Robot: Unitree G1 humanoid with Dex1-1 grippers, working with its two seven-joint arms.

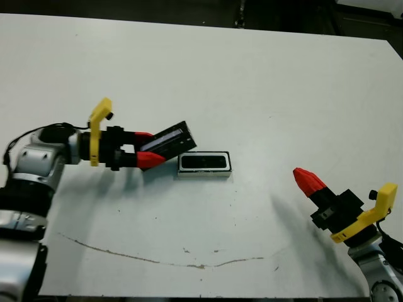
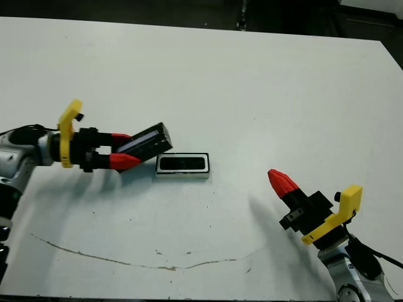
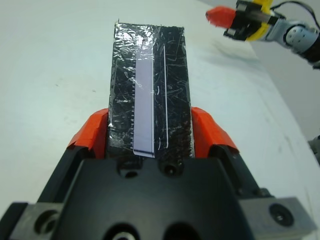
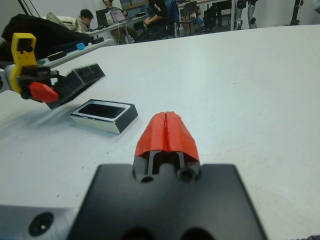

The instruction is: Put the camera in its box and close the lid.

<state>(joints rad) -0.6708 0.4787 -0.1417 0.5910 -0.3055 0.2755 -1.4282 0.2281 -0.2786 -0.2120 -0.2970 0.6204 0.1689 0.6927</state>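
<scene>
The white table (image 1: 264,75) is wide and mostly bare, with only some thin scratch marks on its near part and dark floor beyond its far edge. In the right wrist view some people sit at desks far behind the table; they are not near my work.

The box (image 1: 204,165) lies flat near the middle of the table. The camera (image 1: 204,162) is already inside it, its dark glossy face up, and it fills the tray almost fully.

My left gripper (image 1: 146,151) is clenched on the lid (image 1: 171,142), holding it by its two long sides at one end. The lid is tilted, and its free end hangs just left of the box, above the table. I judge the lid to be light and stiff, but its surface looks glossy, so it may slip or turn between my fingers (image 3: 92,131). Gripping the sides seems right, because the underside stays free to go over the tray.

My right gripper (image 1: 305,179) has its fingers pressed together with nothing between them, and it waits well apart, at the near right.

Between lid and box nothing stands in the way. I think the hard point is the close fit: the lid must be level and lined up with the thin rim, otherwise it can push the light box away.
</scene>
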